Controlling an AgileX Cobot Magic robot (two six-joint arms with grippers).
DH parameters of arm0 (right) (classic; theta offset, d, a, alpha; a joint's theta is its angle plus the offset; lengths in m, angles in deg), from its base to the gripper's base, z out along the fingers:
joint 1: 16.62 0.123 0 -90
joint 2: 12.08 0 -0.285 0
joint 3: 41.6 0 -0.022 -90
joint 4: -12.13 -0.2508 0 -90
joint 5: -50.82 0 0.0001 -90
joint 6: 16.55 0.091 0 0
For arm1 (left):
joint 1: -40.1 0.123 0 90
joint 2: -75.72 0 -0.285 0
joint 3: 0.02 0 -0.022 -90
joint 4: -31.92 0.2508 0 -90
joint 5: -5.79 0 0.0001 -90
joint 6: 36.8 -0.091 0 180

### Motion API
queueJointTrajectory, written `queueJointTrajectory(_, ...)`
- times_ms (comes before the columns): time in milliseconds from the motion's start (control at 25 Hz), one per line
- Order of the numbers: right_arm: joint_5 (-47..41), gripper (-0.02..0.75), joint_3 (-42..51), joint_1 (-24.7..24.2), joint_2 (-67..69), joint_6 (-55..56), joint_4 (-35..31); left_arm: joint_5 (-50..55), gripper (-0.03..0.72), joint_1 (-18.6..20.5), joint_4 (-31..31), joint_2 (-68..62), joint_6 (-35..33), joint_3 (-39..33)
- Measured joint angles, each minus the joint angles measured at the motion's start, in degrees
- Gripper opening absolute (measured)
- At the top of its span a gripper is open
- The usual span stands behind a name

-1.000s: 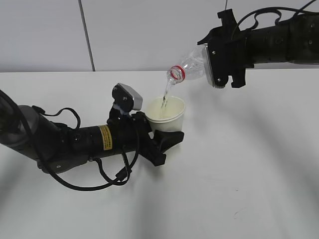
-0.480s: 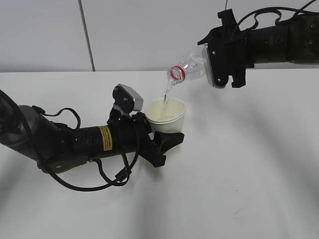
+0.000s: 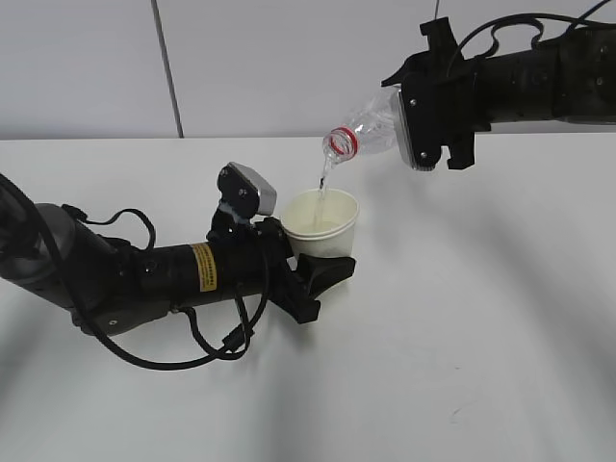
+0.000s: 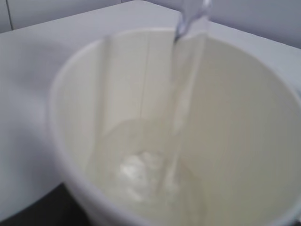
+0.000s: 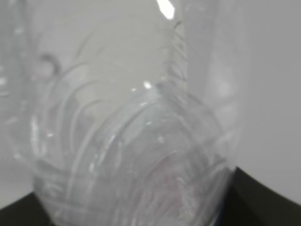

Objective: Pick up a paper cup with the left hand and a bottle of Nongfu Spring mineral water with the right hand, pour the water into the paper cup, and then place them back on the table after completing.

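Observation:
My left hand (image 3: 322, 272), the black arm with the yellow sticker, is shut on a cream paper cup (image 3: 320, 223) held upright just above the white table (image 3: 462, 318). My right hand (image 3: 423, 115) is shut on a clear water bottle (image 3: 366, 130), tilted mouth-down to the left above the cup. A thin stream of water (image 3: 321, 185) falls from the red-ringed mouth into the cup. In the left wrist view the cup (image 4: 244, 117) fills the frame, with the stream (image 4: 183, 94) and pooled water (image 4: 150, 183). In the right wrist view the bottle (image 5: 127, 141) fills the frame.
A grey wall with a vertical seam (image 3: 166, 67) stands behind the table. Black cables (image 3: 207, 337) loop under the left arm. A small dark scuff (image 3: 454, 412) marks the tabletop at the front right.
The stream keeps falling into the cup and looks a little thinner. Neither arm, cup nor bottle has visibly moved.

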Motion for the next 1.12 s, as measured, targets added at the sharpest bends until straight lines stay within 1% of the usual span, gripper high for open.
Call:
queueJointTrajectory(920, -0.03, 0.420, 0.00, 0.08, 0.00, -0.10, -0.13, 0.16, 0.397, 0.00, 0.11, -0.05, 0.00, 0.00)
queueJointTrajectory(1120, -0.03, 0.420, 0.00, 0.08, 0.00, 1.60, -0.20, 0.21, 0.397, 0.00, 0.16, -0.05, 0.05, 0.00)
